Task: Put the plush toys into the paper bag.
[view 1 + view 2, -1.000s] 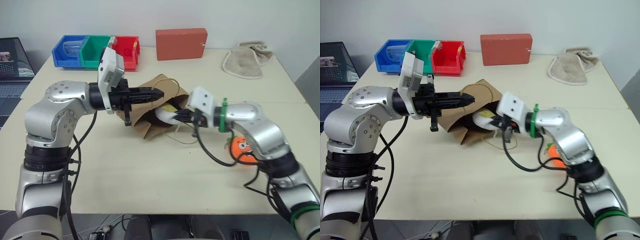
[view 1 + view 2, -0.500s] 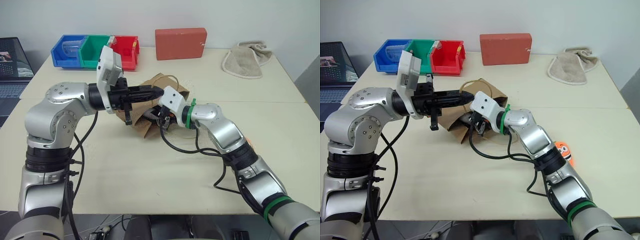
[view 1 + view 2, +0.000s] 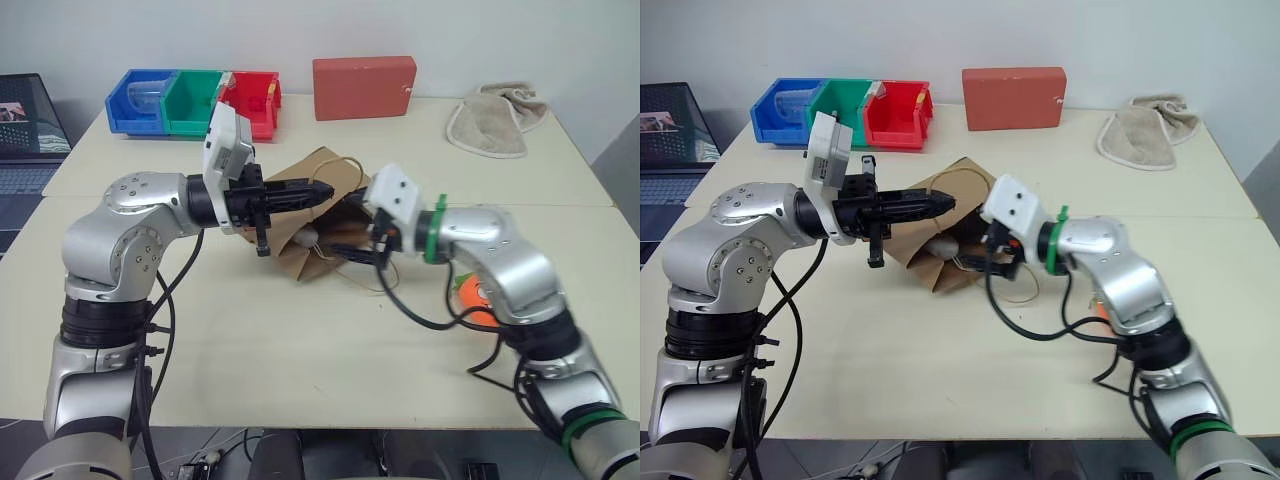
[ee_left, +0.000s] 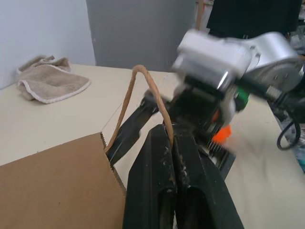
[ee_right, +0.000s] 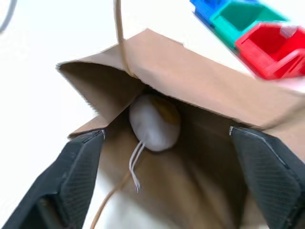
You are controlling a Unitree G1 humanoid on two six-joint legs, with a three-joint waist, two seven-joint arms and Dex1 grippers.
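R gripper (image 5: 157, 181) now wide open, empty, backed out of paper bag (image 3: 300, 255); egg toy (image 5: 153, 121) released inside. L gripper (image 3: 318, 188) shut on bag handle (image 4: 143, 95). Carrot toy (image 3: 470, 296) still on table (image 3: 250, 340), next.

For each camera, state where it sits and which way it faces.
Head eyes: look forward and down over the table; both arms flank the paper bag.
Left wrist: looks along the left gripper, shut on the bag handle, toward the right arm.
Right wrist: looks between the open right gripper fingers into the bag at the egg toy.
Shared: the bag.
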